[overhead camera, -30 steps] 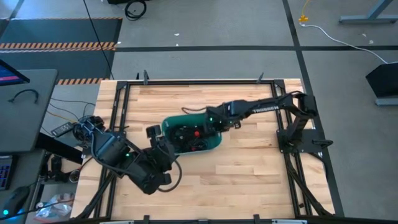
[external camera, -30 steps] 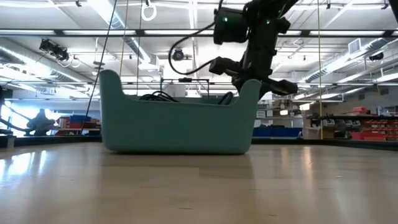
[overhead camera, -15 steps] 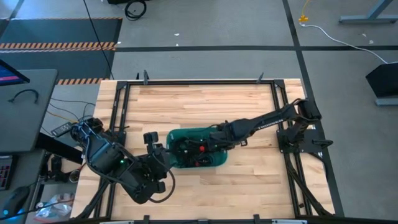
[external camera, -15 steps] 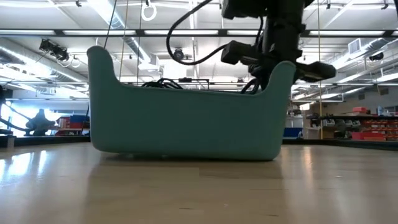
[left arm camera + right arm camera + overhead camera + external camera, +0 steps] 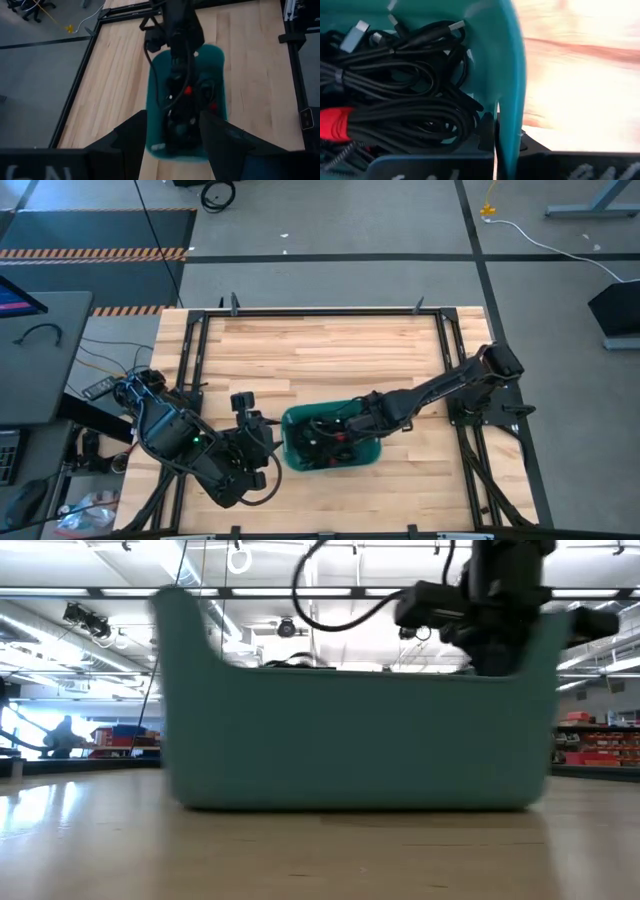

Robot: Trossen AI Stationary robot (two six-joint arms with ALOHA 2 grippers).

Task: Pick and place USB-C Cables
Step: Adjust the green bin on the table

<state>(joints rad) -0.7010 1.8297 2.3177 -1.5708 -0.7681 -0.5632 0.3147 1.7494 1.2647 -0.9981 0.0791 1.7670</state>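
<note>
Teal plastic bin (image 5: 292,448) sits on the wooden worktop (image 5: 320,350), lower centre of the high view, slightly right of the middle. Inside: a tangle of USB-C Cables (image 5: 410,95), thin and black, loosely coiled; at least two red ties show among them, one at the left edge of the right wrist view (image 5: 332,122). Silver connector plugs show at the upper left of that view.

Right end effector (image 5: 352,425) reaches from the right of the high view into the bin; its fingers are pinched together on the bin's wall, one inside and one outside, as the right wrist view shows. In the low view the bin fills most of the frame, the arm above its right end.

Left end effector (image 5: 172,137) hovers just left of the bin in the high view, fingers apart, gripping nothing; the bin shows between them in the left wrist view.

No legible writing on the bin or cables.
</note>
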